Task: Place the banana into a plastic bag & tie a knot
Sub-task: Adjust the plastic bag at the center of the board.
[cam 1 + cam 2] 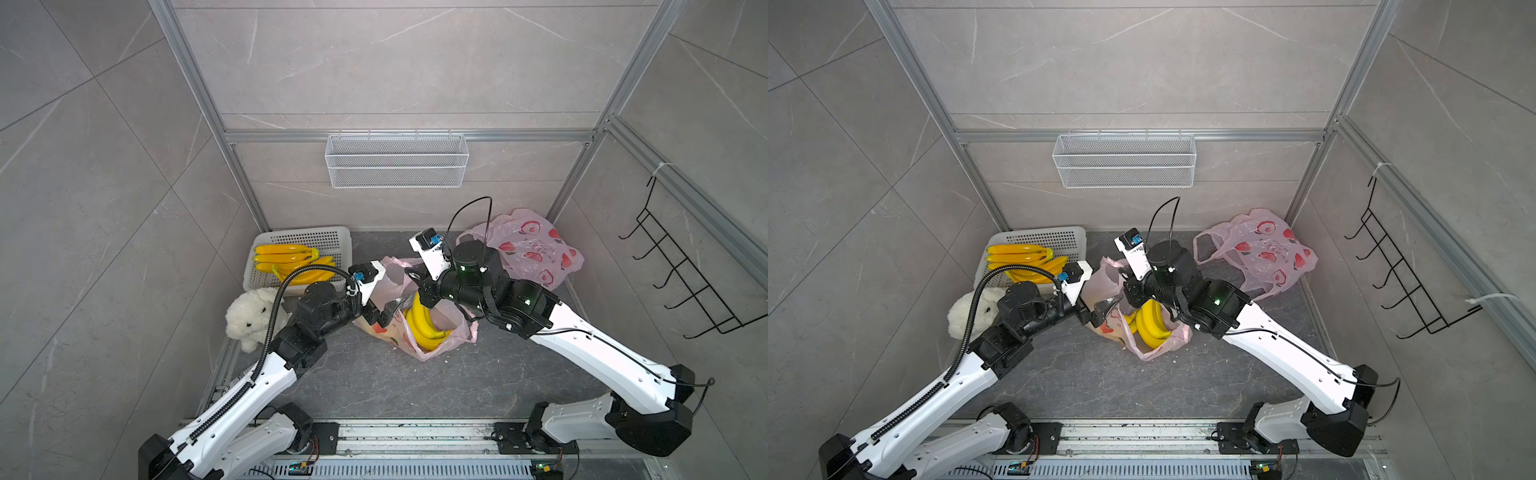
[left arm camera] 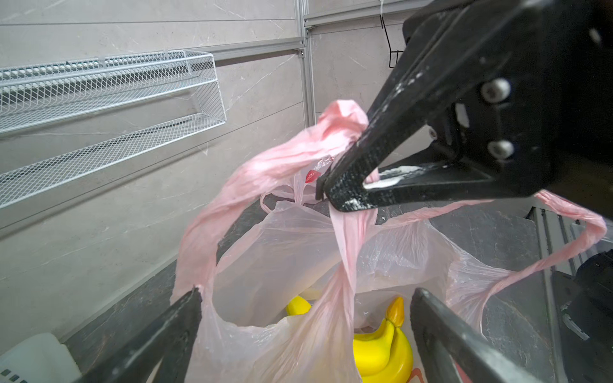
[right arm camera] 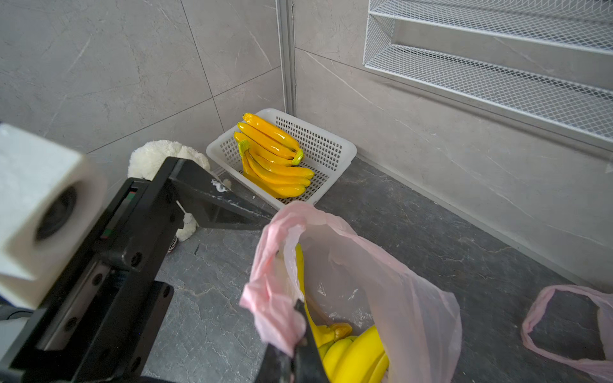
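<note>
One crinkly pink bag handle (image 2: 346,245) is pinched in right fingers (image 2: 371,152); left fingers (image 2: 172,325) gape.

The plastic bag (image 1: 459,328) sits mid-counter (image 1: 374,382) with a banana bunch (image 1: 420,330) in it, the left pincer (image 1: 388,313) at its left and the right pincer (image 2: 331,194) over its mouth. Behind and to the left, a basket (image 1: 307,231) in the back corner holds more bananas (image 1: 284,254), with a plush toy (image 1: 249,316) just before it. A second bag (image 1: 528,249) lies in the back right corner, a wire shelf (image 1: 397,162) hangs on the back wall, and a hook rack (image 1: 681,282) on the right wall.
</note>
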`<state>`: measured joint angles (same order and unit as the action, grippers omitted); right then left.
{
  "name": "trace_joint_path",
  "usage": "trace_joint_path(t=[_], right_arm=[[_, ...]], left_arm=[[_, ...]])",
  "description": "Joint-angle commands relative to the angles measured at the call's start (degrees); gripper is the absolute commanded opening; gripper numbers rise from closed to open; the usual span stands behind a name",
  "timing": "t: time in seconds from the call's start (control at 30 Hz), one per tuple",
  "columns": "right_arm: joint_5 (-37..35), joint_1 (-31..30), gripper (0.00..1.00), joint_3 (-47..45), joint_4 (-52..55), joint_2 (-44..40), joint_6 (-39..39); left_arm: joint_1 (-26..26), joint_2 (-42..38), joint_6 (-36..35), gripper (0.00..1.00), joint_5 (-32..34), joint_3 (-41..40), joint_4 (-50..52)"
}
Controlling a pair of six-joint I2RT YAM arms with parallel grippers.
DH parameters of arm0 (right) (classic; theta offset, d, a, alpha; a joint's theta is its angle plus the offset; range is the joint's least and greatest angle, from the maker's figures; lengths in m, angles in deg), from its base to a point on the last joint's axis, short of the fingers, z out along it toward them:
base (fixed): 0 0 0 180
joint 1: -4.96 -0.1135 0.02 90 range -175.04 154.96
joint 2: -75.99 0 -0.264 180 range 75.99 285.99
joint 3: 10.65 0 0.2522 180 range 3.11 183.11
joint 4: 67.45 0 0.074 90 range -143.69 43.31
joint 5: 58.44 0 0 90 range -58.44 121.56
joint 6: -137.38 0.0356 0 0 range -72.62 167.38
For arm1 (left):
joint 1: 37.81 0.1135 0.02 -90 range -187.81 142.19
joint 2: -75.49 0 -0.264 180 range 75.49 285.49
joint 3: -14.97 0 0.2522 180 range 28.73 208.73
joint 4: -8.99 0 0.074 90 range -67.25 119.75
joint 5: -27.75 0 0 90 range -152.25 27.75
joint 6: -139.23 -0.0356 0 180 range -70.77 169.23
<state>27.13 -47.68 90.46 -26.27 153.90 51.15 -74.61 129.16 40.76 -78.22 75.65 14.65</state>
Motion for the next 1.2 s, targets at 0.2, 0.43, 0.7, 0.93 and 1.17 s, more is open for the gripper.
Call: trace_joint_path(t=[0.2, 0.43, 0.7, 0.93, 1.17], right_arm=[[2.61, 0.15, 0.0, 1.95, 0.69, 0.57, -0.53], [3.06, 0.12, 0.0, 1.88, 0.72, 1.09, -0.41], [4.69, 0.12, 0.0, 1.07, 0.1, 1.19, -0.46], [3.11, 0.14, 0.0, 0.43, -0.75, 1.02, 0.55], [-0.76, 0.42, 0.0, 0.77, -0.83, 1.4, 2.32]], left_arm=[[0.4, 3.3, -3.13, 1.0, 6.61, 1.6, -7.06], [0.34, 4.01, -3.81, 1.0, 10.82, 0.42, -11.07], [0.56, 8.67, -6.08, 1.0, 8.4, 2.67, -10.28], [1.02, 12.3, -4.08, 0.93, 1.5, 5.02, -10.21], [1.53, 12.51, -1.23, 0.67, -4.64, 3.45, -9.98]])
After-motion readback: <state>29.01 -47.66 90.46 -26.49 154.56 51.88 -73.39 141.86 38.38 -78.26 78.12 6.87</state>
